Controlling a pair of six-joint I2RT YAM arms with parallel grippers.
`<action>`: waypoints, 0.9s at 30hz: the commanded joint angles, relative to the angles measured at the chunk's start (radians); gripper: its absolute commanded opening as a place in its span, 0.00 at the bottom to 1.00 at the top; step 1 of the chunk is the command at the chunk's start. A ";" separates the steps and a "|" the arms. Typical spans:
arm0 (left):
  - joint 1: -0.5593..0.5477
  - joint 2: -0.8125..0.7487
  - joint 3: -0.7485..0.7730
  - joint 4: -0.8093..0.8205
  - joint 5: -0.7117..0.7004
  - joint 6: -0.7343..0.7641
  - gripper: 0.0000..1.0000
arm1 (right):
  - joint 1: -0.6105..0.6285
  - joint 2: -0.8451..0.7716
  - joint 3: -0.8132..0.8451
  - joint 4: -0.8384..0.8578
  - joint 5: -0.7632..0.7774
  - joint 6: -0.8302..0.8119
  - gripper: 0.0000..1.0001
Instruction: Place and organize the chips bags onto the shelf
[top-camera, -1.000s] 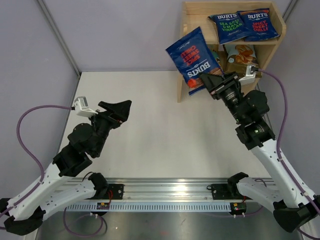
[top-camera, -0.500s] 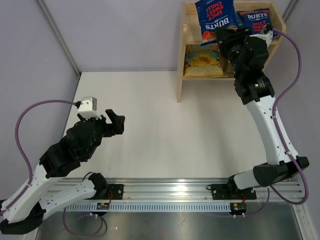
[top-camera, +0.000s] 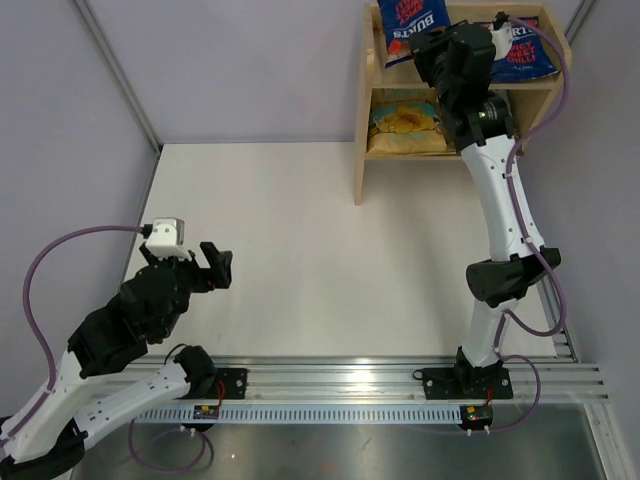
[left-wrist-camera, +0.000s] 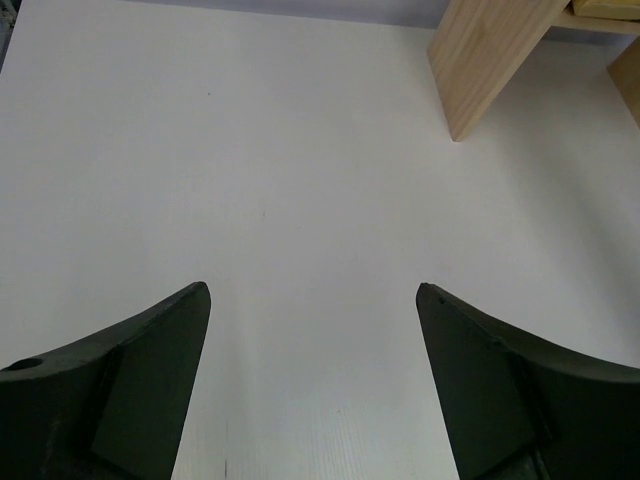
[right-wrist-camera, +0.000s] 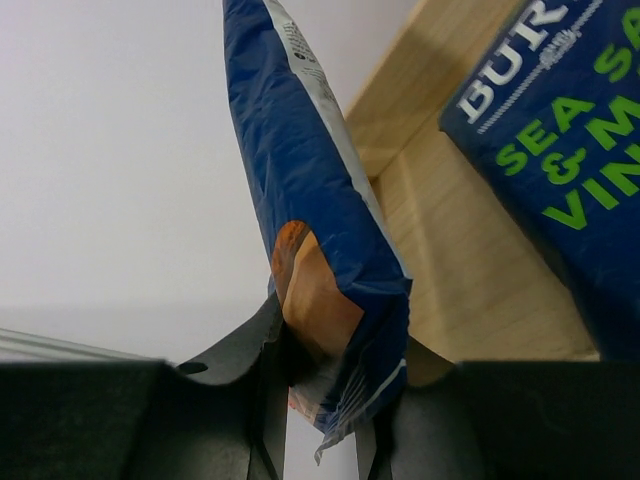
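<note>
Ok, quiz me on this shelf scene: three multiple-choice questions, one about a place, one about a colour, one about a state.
1. Where is the tan chips bag?
A. on the floor
B. on the lower tier of the wooden shelf
C. on its top tier

2. What colour is the Burts bag in the right claw?
A. yellow
B. pink
C. dark blue

3. How is the left claw?
A. open and empty
B. shut on a bag
C. shut on nothing

Answers:
1 B, it lies under the top board.
2 C, dark blue foil is pinched in that claw.
3 A, it gapes wide with nothing in it.
</note>
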 joint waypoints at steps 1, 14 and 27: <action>0.000 -0.029 -0.034 0.028 -0.051 0.036 0.88 | 0.013 0.030 0.054 -0.046 0.046 -0.022 0.19; 0.001 -0.003 -0.099 0.054 -0.034 0.061 0.86 | 0.036 0.126 0.180 -0.089 0.033 -0.040 0.27; 0.001 -0.026 -0.106 0.049 -0.023 0.053 0.85 | 0.030 0.126 0.196 -0.123 0.003 -0.051 0.50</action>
